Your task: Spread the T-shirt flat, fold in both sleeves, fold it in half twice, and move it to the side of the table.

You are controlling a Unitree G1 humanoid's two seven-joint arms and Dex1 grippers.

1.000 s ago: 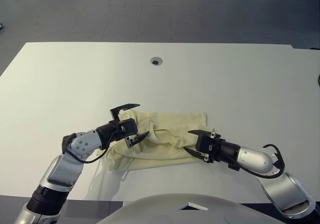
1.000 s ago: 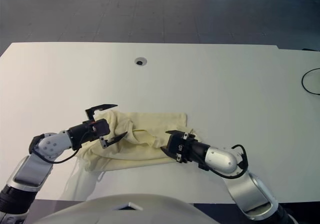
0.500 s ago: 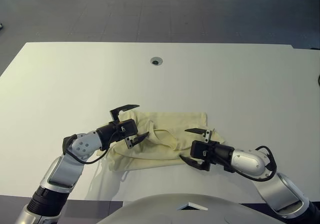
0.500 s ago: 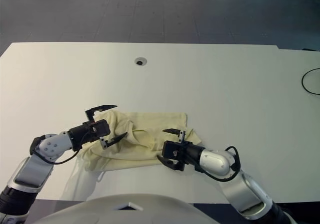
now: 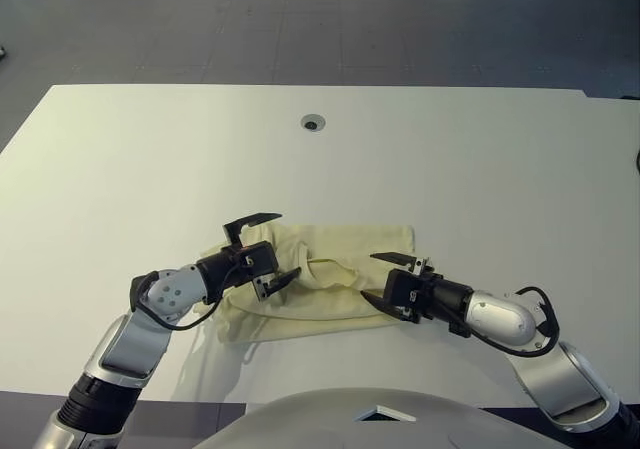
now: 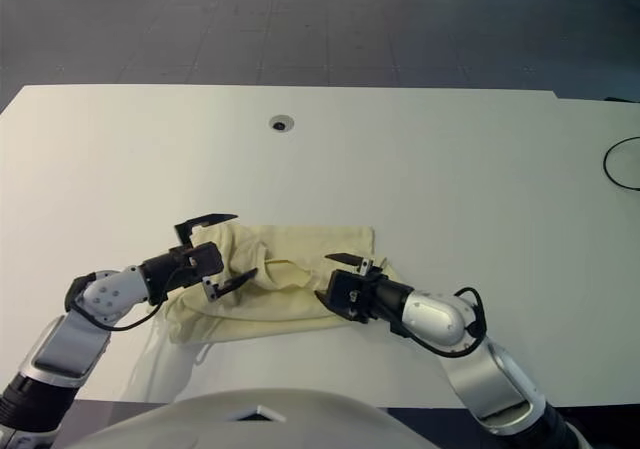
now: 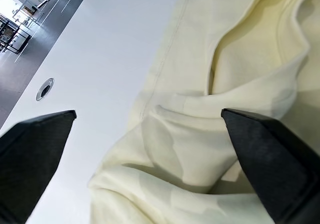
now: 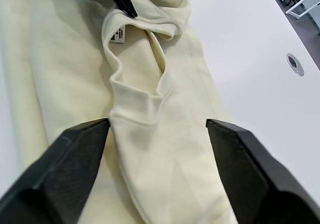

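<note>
The broad white desk [image 5: 480,169] carries the crumpled pale-yellow cotton T-shirt [image 5: 350,249], which lies near the desk's near edge, about midway across. It is bunched rather than flat, so by my judgement the spreading step is not yet done. Its long axis runs left to right, roughly parallel to that near edge.

The left gripper [image 5: 285,244] sits at the shirt's left end, its black fingers [image 7: 35,149] spread wide and empty. One hangs above the bare desk just past the cloth's far edge and the other is low against a fold. The right gripper [image 5: 370,276] is at the shirt's right near corner, pointing left along the shirt. Its fingers [image 8: 75,154] are also wide apart and hold nothing.

The ribbed neck opening [image 8: 142,92] lies straight ahead of the right fingers, between the two grippers and slightly nearer the left one. Each arm is therefore nearest its own end of the garment.

Nothing stands in the way. A small round cable hole [image 5: 313,123] is well apart on the far side, and a thin black cable [image 6: 620,164] loops at the desk's right edge.
</note>
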